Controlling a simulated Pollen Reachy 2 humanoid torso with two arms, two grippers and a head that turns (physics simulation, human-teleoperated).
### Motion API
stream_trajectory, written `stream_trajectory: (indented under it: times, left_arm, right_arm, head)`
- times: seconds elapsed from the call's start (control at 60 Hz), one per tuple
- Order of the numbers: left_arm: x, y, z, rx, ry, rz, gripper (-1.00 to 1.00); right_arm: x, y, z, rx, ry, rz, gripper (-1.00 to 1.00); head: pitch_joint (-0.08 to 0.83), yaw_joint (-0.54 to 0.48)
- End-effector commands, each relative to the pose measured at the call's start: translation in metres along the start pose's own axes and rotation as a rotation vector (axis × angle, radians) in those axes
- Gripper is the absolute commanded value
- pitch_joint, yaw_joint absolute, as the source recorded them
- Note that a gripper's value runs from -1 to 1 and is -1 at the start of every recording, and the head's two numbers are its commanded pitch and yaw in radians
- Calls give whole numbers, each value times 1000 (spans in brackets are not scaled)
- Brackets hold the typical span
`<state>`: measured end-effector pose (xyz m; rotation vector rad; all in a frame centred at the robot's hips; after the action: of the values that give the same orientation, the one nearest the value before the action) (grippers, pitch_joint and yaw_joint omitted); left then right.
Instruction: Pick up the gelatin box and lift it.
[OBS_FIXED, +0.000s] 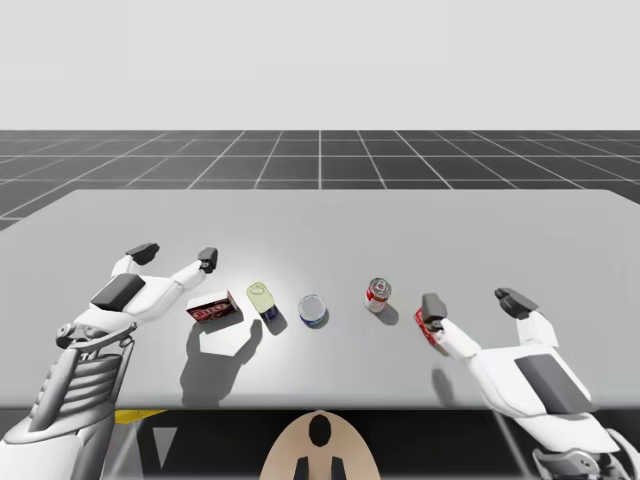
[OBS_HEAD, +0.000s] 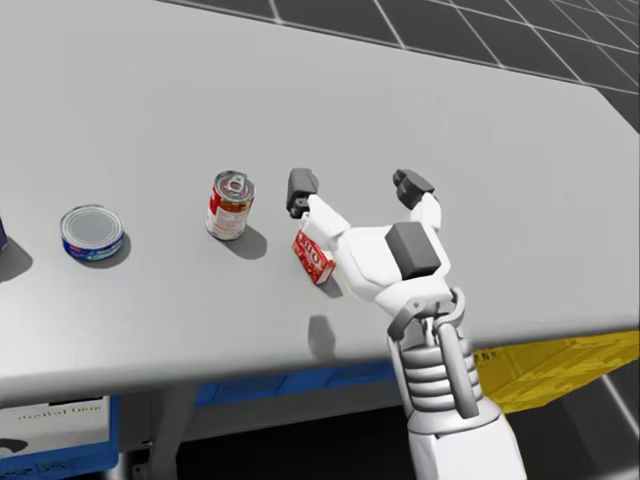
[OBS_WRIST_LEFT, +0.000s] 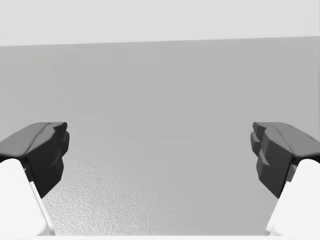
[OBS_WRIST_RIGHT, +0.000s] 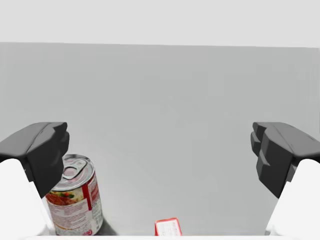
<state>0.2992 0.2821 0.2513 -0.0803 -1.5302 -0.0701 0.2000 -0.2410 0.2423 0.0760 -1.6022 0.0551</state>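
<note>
Now right gripper (OBS_WRIST_RIGHT: 160, 150) spread wide — gripping nothing — small red box (OBS_WRIST_RIGHT: 166, 227) under it, between its fingers.

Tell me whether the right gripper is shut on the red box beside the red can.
No, the right gripper is open: fingers wide apart, the red box between them untouched.

High view: small red box (OBS_FIXED: 424, 328) is mostly covered by one finger of right gripper (OBS_FIXED: 473, 302).
Head view: dark can (OBS_HEAD: 2, 235) is cut by the edge.
Right wrist view: the box is cropped to one corner, and the red-and-white can (OBS_WRIST_RIGHT: 75, 205) sits partly behind a finger.
</note>
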Motion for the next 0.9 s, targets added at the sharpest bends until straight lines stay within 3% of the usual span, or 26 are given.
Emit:
stream_trajectory:
  times: [0.017, 0.25, 0.367, 0.5, 0.633, 0.817, 0.833, 0.85, 0.867, 0.883, 0.9]
  left_arm:
    - [0, 0, 0, 0, 2, -1, -1000]
    - [-1, 0, -1, 2, 5, -4, -1000]
    - [-2, 0, -1, 2, 6, -4, -1000]
    - [-1, 0, -1, 1, 5, -3, -1000]
    - [-1, 0, -2, 1, 4, -3, -1000]
    - [-2, -1, -2, 2, 5, -4, -1000]
    - [-2, -1, -2, 2, 5, -4, -1000]
    - [-2, -1, -2, 1, 5, -4, -1000]
    - [-2, -1, -2, 2, 5, -4, -1000]
    - [-2, -1, -2, 2, 5, -4, -1000]
    - [-2, -1, -2, 2, 5, -4, -1000]
  right_arm:
    - [-30, -10, 21, 43, 24, 16, -1000]
    - [-80, -29, 12, 135, 73, 46, -1000]
    - [-96, -35, 1, 142, 160, 7, -1000]
    - [-106, -38, -10, 133, 230, -5, -1000]
    - [-111, -40, -24, 151, 311, -51, -1000]
    - [-111, -40, -34, 189, 320, -42, -1000]
    - [-111, -40, -34, 194, 319, -43, -959]
    - [-111, -40, -34, 193, 318, -42, -750]
    - [-111, -40, -34, 189, 316, -43, -402]
    - [-111, -40, -34, 184, 313, -42, -204]
    - [-112, -40, -34, 182, 308, -44, 327]
  head:
    - [751, -415]
    - [750, -419]
    - [755, -417]
    - [757, -412]
    - [759, -412]
    - [757, -411]
    - [756, -411]
    - [756, -411]
    - [755, -412]
    - [755, -411]
    - [754, -411]
